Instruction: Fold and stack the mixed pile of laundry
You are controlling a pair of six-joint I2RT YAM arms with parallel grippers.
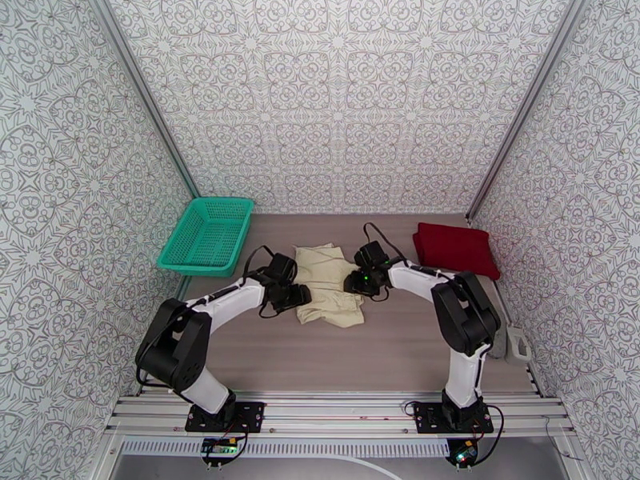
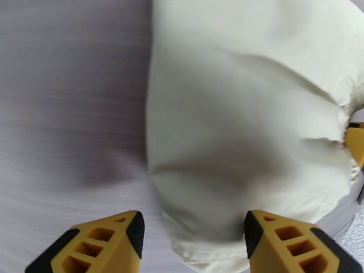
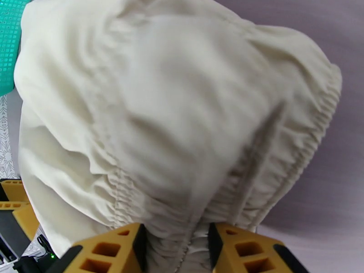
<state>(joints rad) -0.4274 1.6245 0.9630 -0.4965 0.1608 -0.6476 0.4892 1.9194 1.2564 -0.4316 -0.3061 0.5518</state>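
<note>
On the grey table (image 1: 360, 354), the teal basket (image 1: 196, 267) sits at the far left corner. The cream garment (image 1: 326, 283) lies in the middle, between the two arms, and it is partly bunched up. The dark red shirt (image 1: 454, 248) lies folded at the far right, well apart from the cream one. The left gripper (image 2: 192, 230) is at the cream garment's left side. Its fingers are wide apart, and the cloth's edge lies between them. The right gripper (image 3: 177, 240) is at the other side, and its fingers are apart, with the garment's gathered band between them.
</note>
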